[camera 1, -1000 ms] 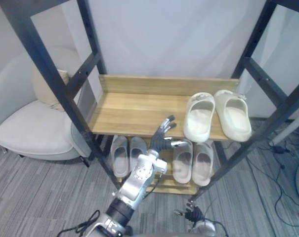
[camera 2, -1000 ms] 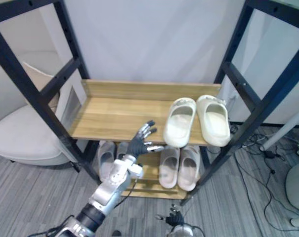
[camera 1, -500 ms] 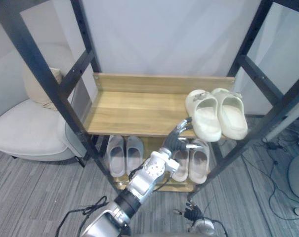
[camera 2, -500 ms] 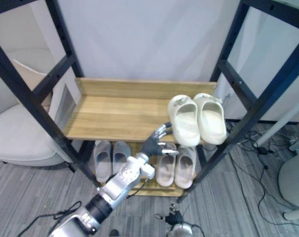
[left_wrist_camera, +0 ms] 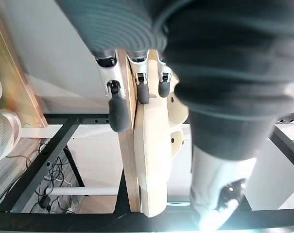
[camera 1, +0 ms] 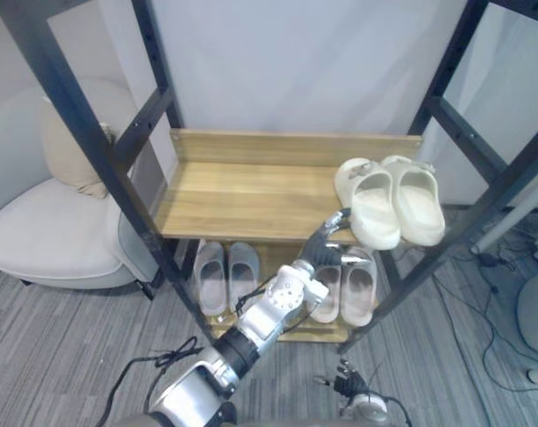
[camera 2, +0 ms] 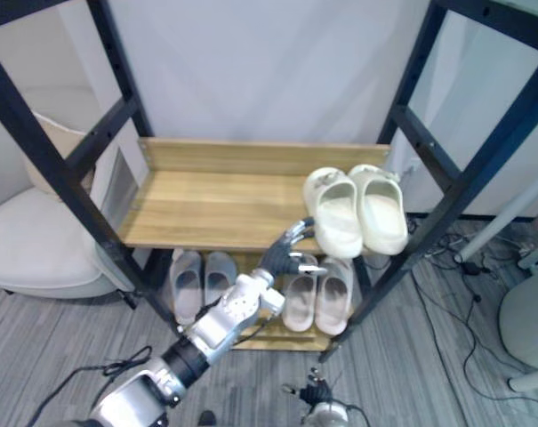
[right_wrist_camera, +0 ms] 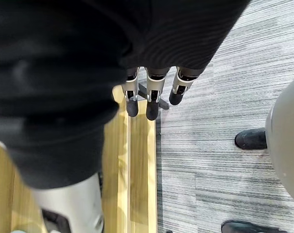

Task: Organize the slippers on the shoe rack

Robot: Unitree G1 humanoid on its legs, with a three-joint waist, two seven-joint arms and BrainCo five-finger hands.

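Grey striped carpet (camera 1: 64, 356), white wall (camera 1: 295, 62) behind, black-framed shoe rack (camera 1: 77, 98) with two wooden shelves. A pair of cream slippers is seen at the right end of the upper shelf (camera 1: 251, 191), toes toward the wall. The right cream slipper (camera 1: 417, 200) is placed at the shelf's right end. The left cream slipper (camera 1: 368, 203) is angled, its side touching the right one and its heel overhanging the shelf's front edge.

The left hand (camera 1: 322, 249) is raised in front of the rack, fingers (camera 1: 337, 221) extended, tips laid against that overhanging heel. The thumb is held apart, below the shelf edge. Hand relaxed, nothing clenched.

The lower shelf (camera 1: 335, 333) is occupied by a grey pair (camera 1: 226, 276) on the left and a beige pair (camera 1: 353, 286) on the right, the latter partly hidden behind the left hand.

The right hand (right_wrist_camera: 152, 97) is hung low over the carpet, fingers straight, released. A white armchair (camera 1: 46, 240) is seen left of the rack.
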